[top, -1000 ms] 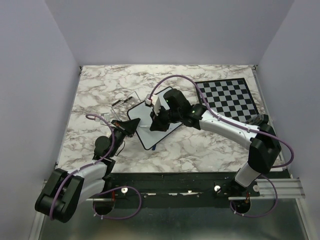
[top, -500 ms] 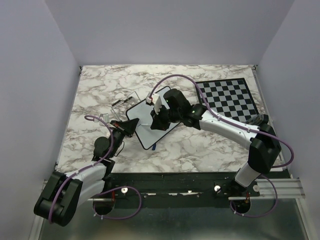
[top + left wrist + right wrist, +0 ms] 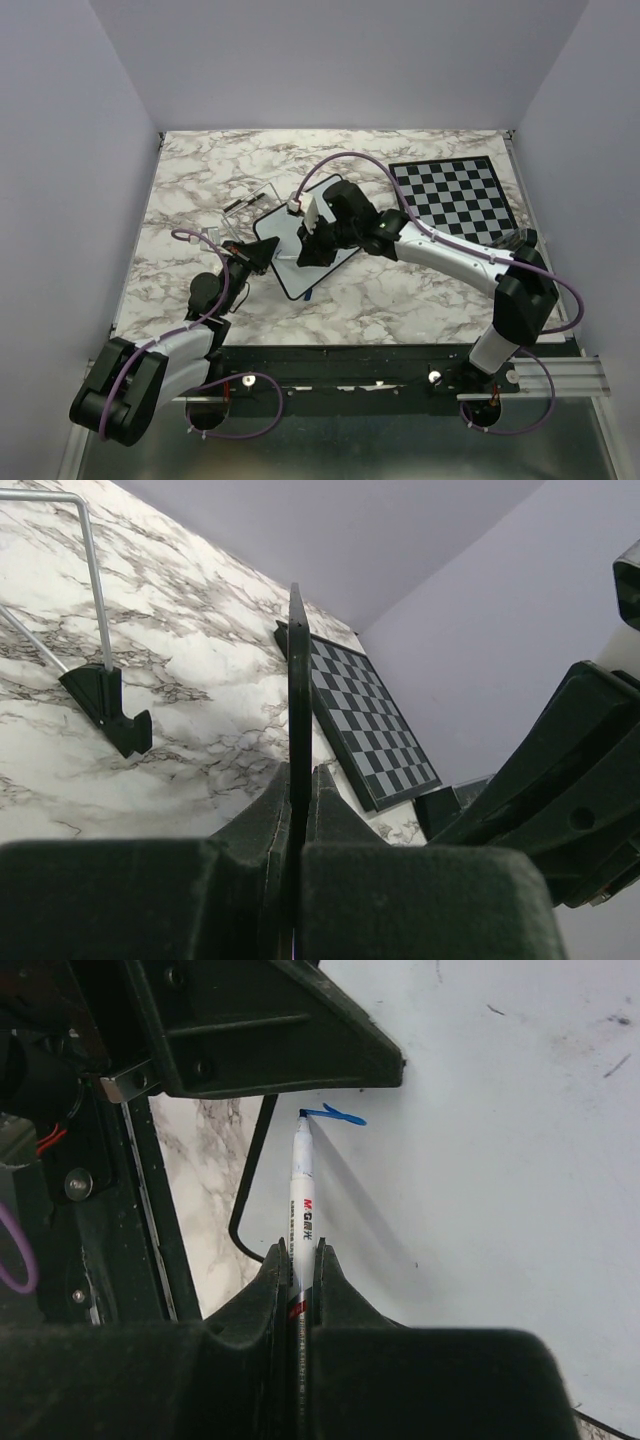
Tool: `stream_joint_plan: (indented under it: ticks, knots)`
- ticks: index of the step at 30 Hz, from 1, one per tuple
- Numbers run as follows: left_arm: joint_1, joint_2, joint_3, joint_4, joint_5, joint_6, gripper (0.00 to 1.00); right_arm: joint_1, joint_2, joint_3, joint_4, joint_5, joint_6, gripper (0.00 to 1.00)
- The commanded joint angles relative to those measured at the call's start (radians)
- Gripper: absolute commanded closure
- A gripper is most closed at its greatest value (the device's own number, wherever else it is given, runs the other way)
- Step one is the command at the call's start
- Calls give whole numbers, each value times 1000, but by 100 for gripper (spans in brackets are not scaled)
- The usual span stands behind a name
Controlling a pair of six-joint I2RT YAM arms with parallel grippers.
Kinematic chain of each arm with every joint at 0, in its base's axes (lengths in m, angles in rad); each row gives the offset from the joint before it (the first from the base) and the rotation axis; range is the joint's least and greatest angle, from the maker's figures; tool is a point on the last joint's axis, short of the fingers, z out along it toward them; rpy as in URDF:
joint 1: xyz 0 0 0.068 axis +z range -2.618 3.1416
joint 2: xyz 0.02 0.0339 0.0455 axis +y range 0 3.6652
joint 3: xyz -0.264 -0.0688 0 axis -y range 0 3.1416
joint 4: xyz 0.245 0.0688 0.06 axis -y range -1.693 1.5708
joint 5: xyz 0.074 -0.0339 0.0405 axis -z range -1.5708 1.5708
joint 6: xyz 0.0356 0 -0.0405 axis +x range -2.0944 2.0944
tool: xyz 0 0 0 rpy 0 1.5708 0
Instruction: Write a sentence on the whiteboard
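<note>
When this moment is set against a second earlier, the right claw is found shifted slightly left across the whiteboard, nearer the left claw. The board and the left arm are seen much as before.

The board is held above the marble surface, left of the chessboard. Its left edge is pinched between the closed fingers of the left claw, where it is seen edge-on. The right claw is clamped on a white marker and is placed over the board's left half.

The board is turned diagonally, with one corner pointed at the far wall and the opposite corner at the arm bases. Its longer side cannot be told. The marker's long axis is aligned with the claw's fingers, and its blue tip is pointed at the board's left edge, just below the left claw's body. A short blue mark is drawn at the tip.
</note>
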Motion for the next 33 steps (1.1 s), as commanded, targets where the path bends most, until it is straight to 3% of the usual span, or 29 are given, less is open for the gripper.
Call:
stream_joint_plan:
  ticks: [1, 15, 24, 33]
  knots:
    - [-9, -20, -77, 197, 20, -30, 100, 17, 35, 33, -15, -47, -28, 100]
    - [-9, -149, -69, 54, 3, 18, 100, 17, 35, -7, -81, 25, -74, 99]
    - [-9, -146, -71, 56, 11, 24, 100, -9, 35, 8, -81, 129, -53, 99]
    - [-9, -107, -69, 62, 49, 88, 100, -46, -20, 50, -78, 94, -65, 100]
